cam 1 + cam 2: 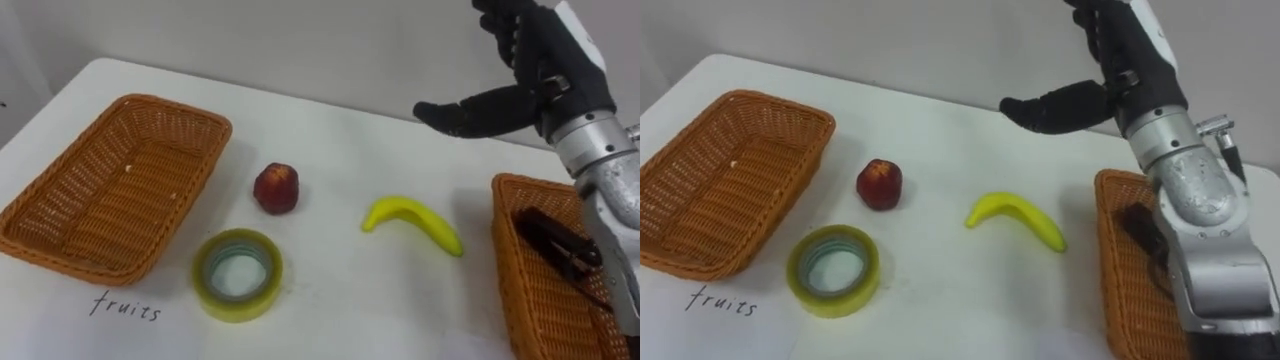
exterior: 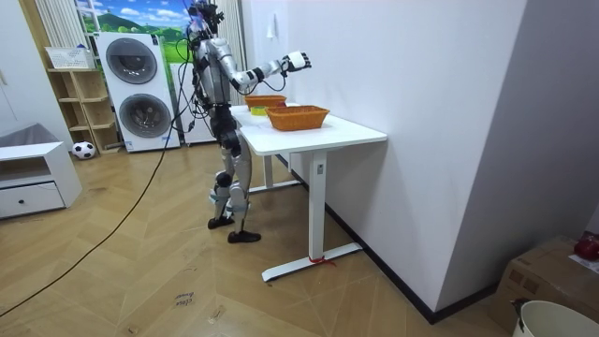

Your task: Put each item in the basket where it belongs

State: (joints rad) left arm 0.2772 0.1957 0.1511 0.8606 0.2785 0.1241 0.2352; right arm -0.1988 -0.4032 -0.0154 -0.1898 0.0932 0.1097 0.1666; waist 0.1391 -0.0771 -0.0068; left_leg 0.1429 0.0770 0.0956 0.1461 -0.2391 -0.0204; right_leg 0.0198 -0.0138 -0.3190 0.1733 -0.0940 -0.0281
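**Left eye view:** The right hand (image 1: 535, 75) is being held raised over the far side of the white table (image 1: 340, 300), its fingers released and spread, nothing being grasped. A red apple (image 1: 277, 188), a yellow banana (image 1: 413, 222) and a yellow-green tape roll (image 1: 238, 274) are being seen lying apart on the tabletop between the left wicker basket (image 1: 110, 190) and the right wicker basket (image 1: 515, 290). A black item (image 1: 555, 240), its kind not discernible, is being carried in the right basket.

**Room view:** The robot is being shown standing at the table's long side, with washing machines (image 2: 150, 112) behind it.

**Right eye view:** The same layout is being shown.
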